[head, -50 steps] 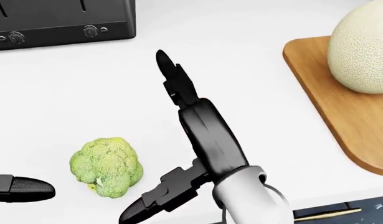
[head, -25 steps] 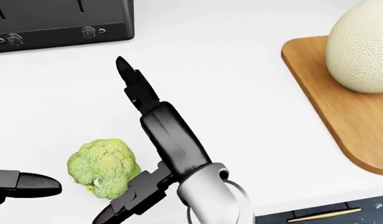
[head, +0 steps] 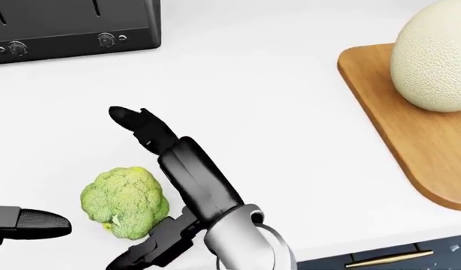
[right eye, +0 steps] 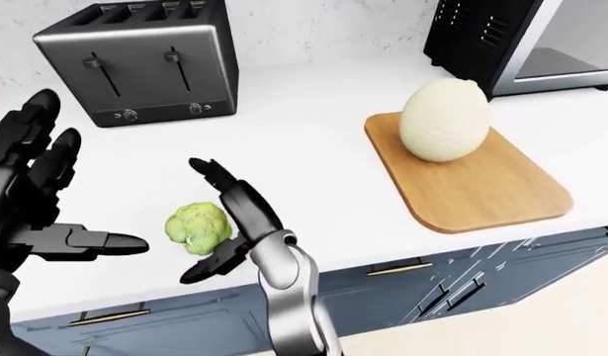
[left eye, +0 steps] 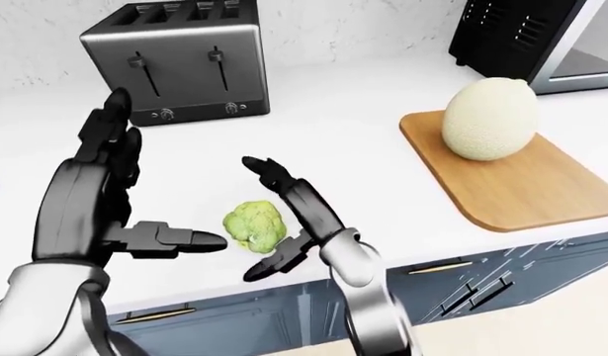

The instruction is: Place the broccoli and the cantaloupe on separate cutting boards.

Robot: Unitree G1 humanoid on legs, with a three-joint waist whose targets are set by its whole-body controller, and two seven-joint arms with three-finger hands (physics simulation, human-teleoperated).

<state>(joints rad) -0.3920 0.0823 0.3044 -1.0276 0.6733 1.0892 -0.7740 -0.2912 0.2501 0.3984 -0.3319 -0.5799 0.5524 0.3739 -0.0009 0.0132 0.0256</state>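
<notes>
The green broccoli [head: 125, 202] lies on the white counter [head: 275, 112]. My right hand [left eye: 276, 219] stands open just right of it, long fingers [head: 136, 126] reaching past its top, thumb [head: 151, 247] below it, apparently not closed on it. My left hand [left eye: 106, 200] is open to the broccoli's left, its thumb [left eye: 175, 237] pointing at it from a short gap. The pale netted cantaloupe [left eye: 488, 120] rests on a wooden cutting board [left eye: 521, 185] at the right.
A steel four-slot toaster [left eye: 180, 63] stands at the upper left. A black microwave [right eye: 511, 41] sits at the upper right behind the board. Blue drawers [left eye: 482, 289] with brass handles run below the counter edge.
My right hand has swung left across the counter and lowered, so its fingers now curve beside the broccoli. The left thumb stays put. The cantaloupe and board have not moved.
</notes>
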